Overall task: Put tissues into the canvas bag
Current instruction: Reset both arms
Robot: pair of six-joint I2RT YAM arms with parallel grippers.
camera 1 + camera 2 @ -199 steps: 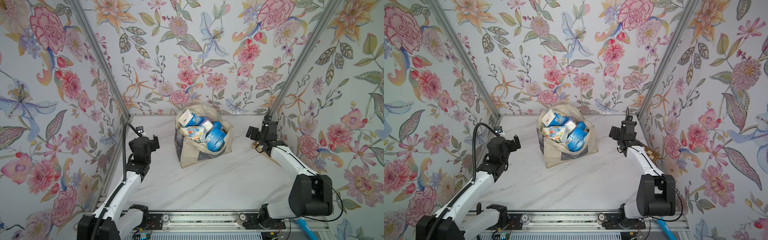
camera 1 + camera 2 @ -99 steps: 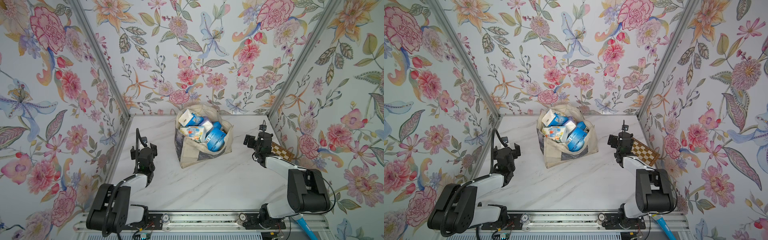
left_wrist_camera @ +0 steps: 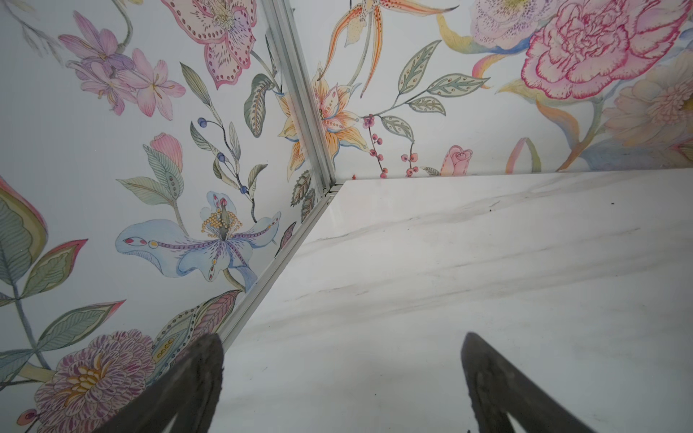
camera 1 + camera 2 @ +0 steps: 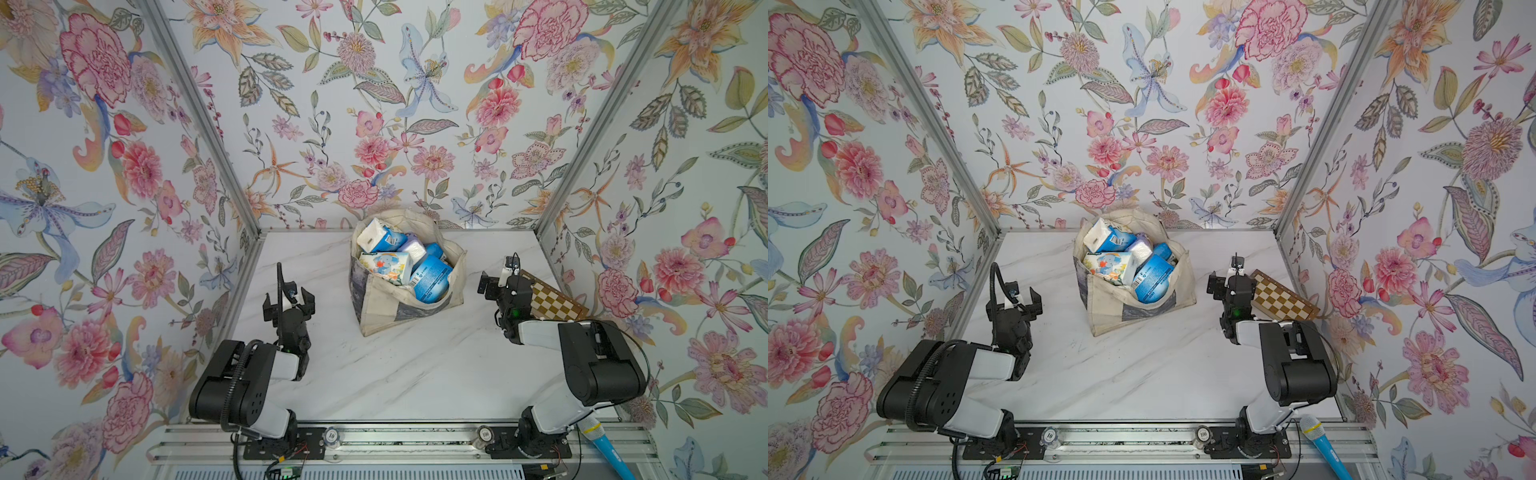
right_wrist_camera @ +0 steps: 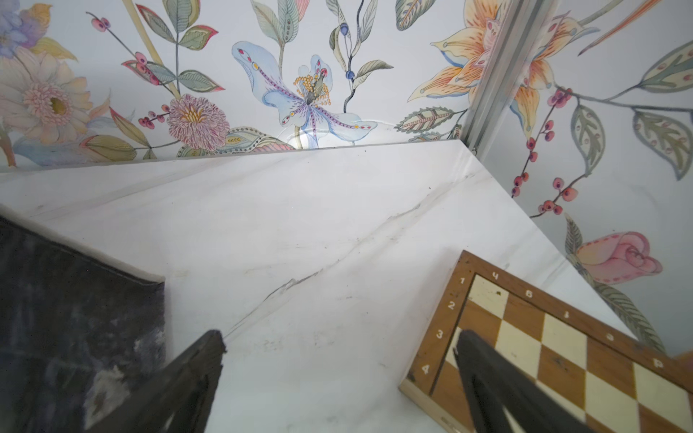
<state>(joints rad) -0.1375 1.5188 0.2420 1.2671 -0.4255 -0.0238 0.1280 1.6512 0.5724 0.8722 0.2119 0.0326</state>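
table (image 4: 415,374): we see no loose packs on it | canvas bag (image 4: 376,320): back-centre, upright, mouth facing up, long axis across the table | tissues (image 4: 430,280): all inside, jumbled, ends poking upward; we judge the task done | left gripper (image 4: 289,301), right gripper (image 5: 337,337): both spread wide, holding nothing, apart from the bag

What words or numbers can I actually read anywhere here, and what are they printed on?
"1", "2", "3", "4": along one border of the wooden chessboard, in the right wrist view.
"10": on a round disc on the front rail.
"100": on a second round disc on that rail.
Marks on the chessboard's other border: unclear.
Print on the blue tissue pack in the canvas bag: too small to read.
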